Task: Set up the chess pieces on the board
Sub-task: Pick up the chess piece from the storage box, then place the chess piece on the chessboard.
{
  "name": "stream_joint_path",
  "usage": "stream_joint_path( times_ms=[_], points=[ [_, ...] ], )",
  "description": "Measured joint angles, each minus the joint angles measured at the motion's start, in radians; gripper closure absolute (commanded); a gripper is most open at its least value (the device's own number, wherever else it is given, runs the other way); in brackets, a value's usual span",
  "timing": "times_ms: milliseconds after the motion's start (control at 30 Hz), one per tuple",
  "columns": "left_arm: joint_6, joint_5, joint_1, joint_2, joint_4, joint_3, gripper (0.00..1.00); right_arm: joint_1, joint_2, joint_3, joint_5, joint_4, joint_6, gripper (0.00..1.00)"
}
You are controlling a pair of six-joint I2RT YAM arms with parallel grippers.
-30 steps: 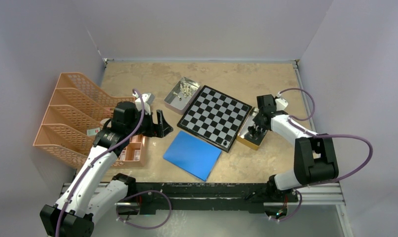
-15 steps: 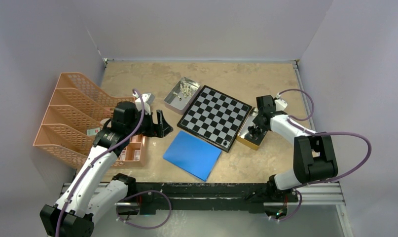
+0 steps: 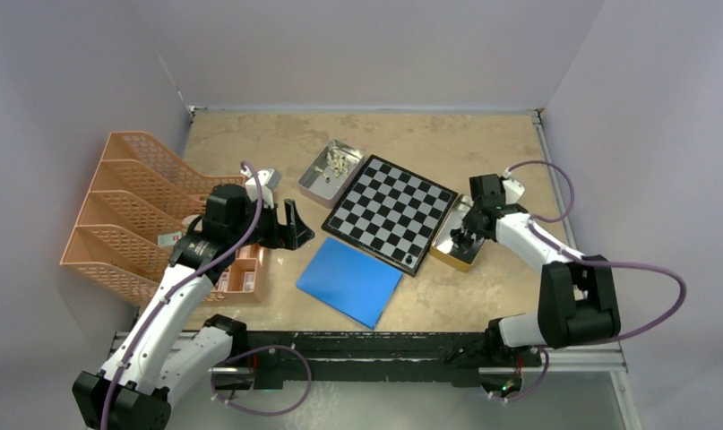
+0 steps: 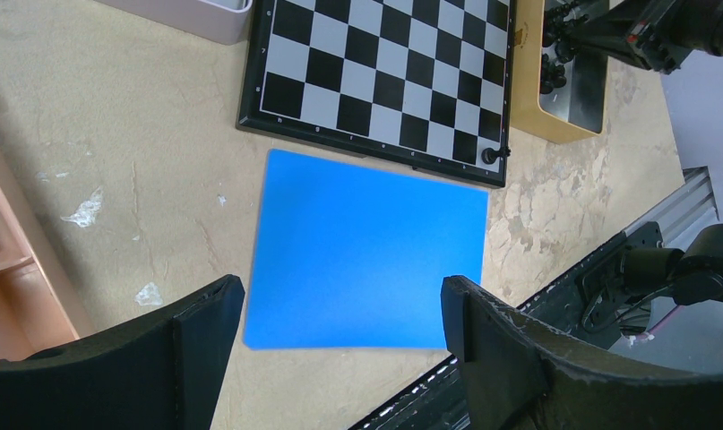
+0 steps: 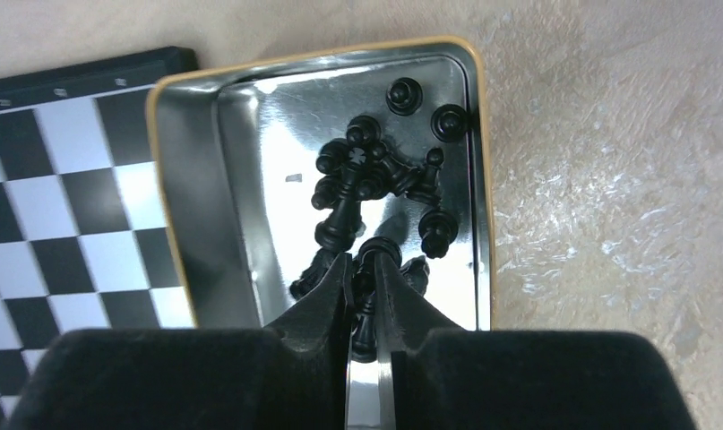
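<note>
Chess pieces (image 5: 375,179), the black ones, lie heaped in a gold-rimmed tin (image 5: 196,233), and our right gripper (image 5: 365,269) is pinched shut on 1 held piece (image 5: 373,253).

We see the board (image 3: 391,212) just left of that tin, edge beside edge, so we judge the carry short and leftward, with the right arm far nearer. The held piece seems to run lengthwise along the fingers. 1 corner piece (image 3: 409,262) stands on the board's near corner. A silver tin (image 3: 317,184) holds pale pieces (image 3: 338,162). Our left gripper (image 4: 339,309) hangs wide open, holding nothing, above a blue sheet (image 3: 349,280).
</note>
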Motion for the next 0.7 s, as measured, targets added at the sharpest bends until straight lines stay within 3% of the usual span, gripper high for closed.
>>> stream_joint_path(
  times_ms=[367,700],
  points=[
    [0.000,0.000,0.000,-0.011,0.000,0.000,0.19,0.021,-0.192,0.135,-0.108,-0.052,-0.135,0.90],
    [0.000,-0.008,0.000,-0.017,0.000,0.000,0.19,0.363,-0.131,0.230,-0.203,-0.087,-0.186,0.90]
  ],
)
